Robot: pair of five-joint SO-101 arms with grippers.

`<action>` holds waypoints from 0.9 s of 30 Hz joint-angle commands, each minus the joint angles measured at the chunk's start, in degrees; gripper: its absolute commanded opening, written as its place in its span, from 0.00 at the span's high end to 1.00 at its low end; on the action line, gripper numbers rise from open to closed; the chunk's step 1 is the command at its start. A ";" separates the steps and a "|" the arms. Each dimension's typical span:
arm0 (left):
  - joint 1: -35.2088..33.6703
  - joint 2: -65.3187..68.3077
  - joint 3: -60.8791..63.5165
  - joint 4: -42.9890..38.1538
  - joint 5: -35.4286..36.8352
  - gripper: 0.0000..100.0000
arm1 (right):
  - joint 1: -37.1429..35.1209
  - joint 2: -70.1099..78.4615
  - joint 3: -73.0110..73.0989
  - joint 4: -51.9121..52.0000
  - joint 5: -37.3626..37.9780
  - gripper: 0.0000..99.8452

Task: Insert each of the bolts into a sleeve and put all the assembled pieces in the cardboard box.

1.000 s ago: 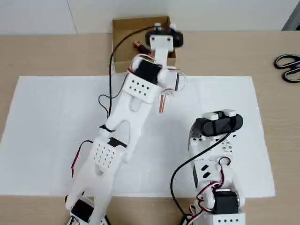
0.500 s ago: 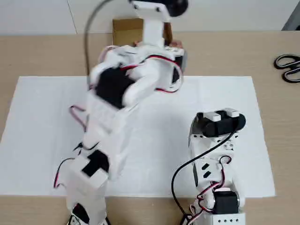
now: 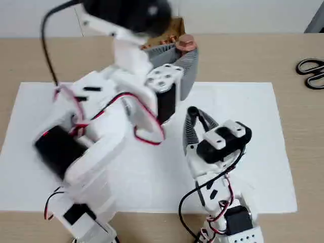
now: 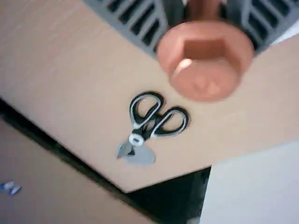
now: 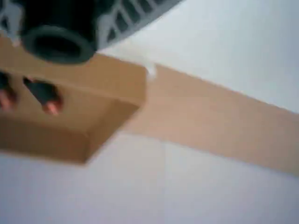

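Note:
My left gripper is raised in front of the cardboard box and is shut on a copper bolt. The left wrist view shows the bolt's hexagonal head poking out between the grey fingers. My right gripper stands over the white sheet, just below the left one, shut on a black sleeve. Beyond the sleeve lies the cardboard box, with dark pieces tipped in copper inside it.
A white paper sheet covers the middle of the wooden table. Black-handled scissors lie at the far right, and the scissors also appear beyond the bolt. The raised left arm hides most of the box.
The left arm has lifted up and back from the box, with the bolt now held high. The right gripper has swung forward and left toward it.

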 commanded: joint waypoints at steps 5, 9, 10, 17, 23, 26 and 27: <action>-0.09 -15.12 -1.27 0.62 -0.62 0.99 | -1.54 -0.92 4.48 -10.07 4.66 1.00; -0.09 -24.09 8.31 0.62 -4.57 0.99 | -1.63 -0.92 6.68 -17.01 12.92 1.00; -0.09 -26.02 12.53 0.62 -5.36 0.99 | -1.63 -0.92 7.03 -18.33 14.59 1.00; -0.18 -35.08 40.57 0.09 -6.15 0.99 | -7.60 -0.92 7.12 -20.26 19.34 1.00; -7.38 -38.77 55.96 -17.23 -6.07 0.99 | -12.70 -0.92 7.30 -20.26 19.08 1.00; -9.14 -39.56 66.51 -29.10 -5.71 0.99 | -12.97 -0.92 7.30 -20.26 18.99 1.00; -9.05 -40.00 70.20 -32.35 -5.63 0.99 | -12.97 -0.92 7.30 -20.26 18.99 1.00</action>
